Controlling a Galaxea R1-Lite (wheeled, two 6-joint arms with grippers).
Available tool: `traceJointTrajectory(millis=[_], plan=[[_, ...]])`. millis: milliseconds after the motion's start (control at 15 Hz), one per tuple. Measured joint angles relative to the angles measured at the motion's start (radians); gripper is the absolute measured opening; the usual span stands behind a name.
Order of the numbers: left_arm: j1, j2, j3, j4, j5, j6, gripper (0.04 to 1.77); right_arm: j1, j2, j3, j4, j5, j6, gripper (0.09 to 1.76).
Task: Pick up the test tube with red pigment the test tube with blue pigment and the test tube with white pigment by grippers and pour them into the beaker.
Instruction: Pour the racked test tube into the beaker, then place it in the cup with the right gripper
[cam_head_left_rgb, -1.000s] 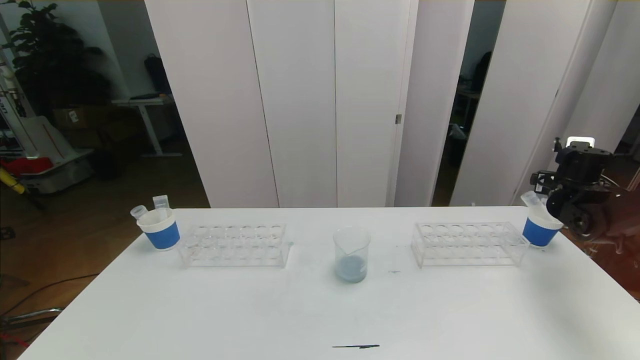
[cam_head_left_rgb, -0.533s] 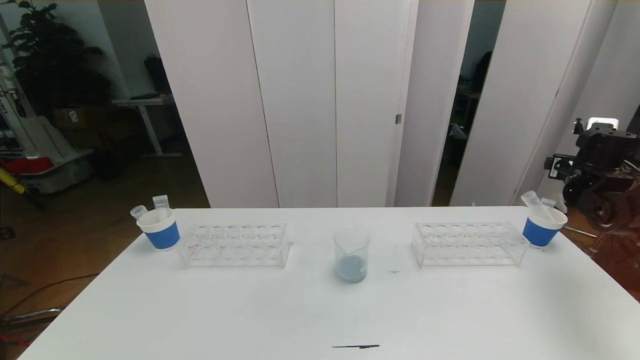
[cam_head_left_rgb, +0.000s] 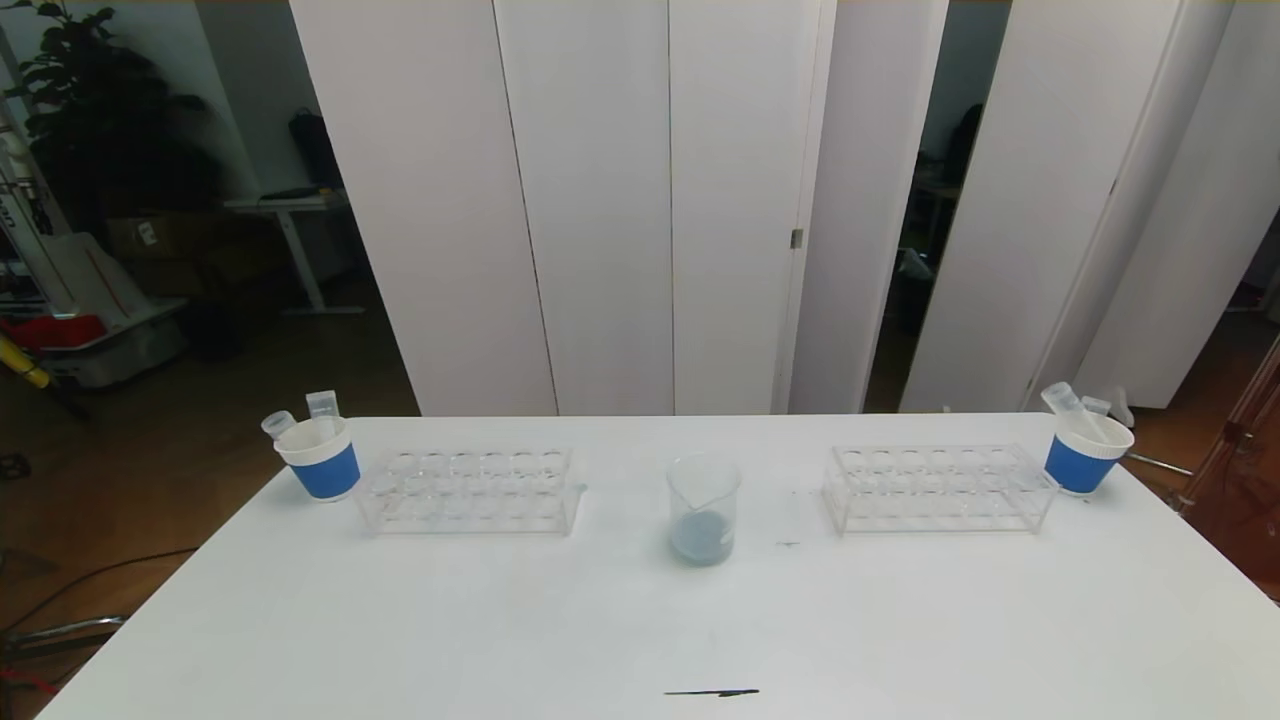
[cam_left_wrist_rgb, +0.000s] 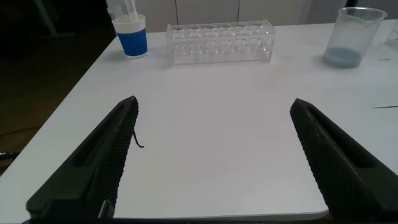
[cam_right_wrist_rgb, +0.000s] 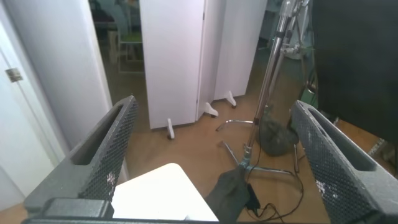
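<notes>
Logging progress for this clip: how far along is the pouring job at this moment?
Pouring looks done: the beaker holds bluish-grey liquid, both racks stand empty, and tubes sit in the left cup and the right cup. Nothing is in hand: the left gripper is open over the near table edge, the right gripper open off the table's corner. Seemingly nothing remains.

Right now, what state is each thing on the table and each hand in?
beaker: upright, a little pale blue liquid at the bottom.
left rack: empty.
right rack: empty.
left paper cup: upright, holds two tubes.
right paper cup: upright, holds two tubes.
left hand: open, empty, above the table's near edge.
right hand: open, empty, off the table.
</notes>
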Motion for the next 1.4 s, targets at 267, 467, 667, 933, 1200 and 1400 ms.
traceJointTrajectory(millis=[267, 467, 667, 933, 1200, 1400], plan=[[0.000, 0.000, 0.000, 0.000, 0.000, 0.000, 1.74, 0.010, -0.381, -0.003, 0.371, 0.147, 0.014, 1.75], [0.000, 0.000, 0.000, 0.000, 0.000, 0.000, 1.74, 0.039, -0.655, -0.005, 0.617, 0.183, 0.017, 1.75], [0.000, 0.000, 0.000, 0.000, 0.000, 0.000, 1.74, 0.093, -0.919, -0.007, 0.870, 0.192, 0.015, 1.75], [0.000, 0.000, 0.000, 0.000, 0.000, 0.000, 1.74, 0.135, -1.236, 0.066, 1.145, 0.193, 0.019, 1.75], [0.000, 0.000, 0.000, 0.000, 0.000, 0.000, 1.74, 0.146, -1.443, 0.439, 1.084, 0.200, 0.020, 1.75], [0.000, 0.000, 0.000, 0.000, 0.000, 0.000, 1.74, 0.145, -1.515, 0.846, 0.784, 0.231, 0.005, 1.75]])
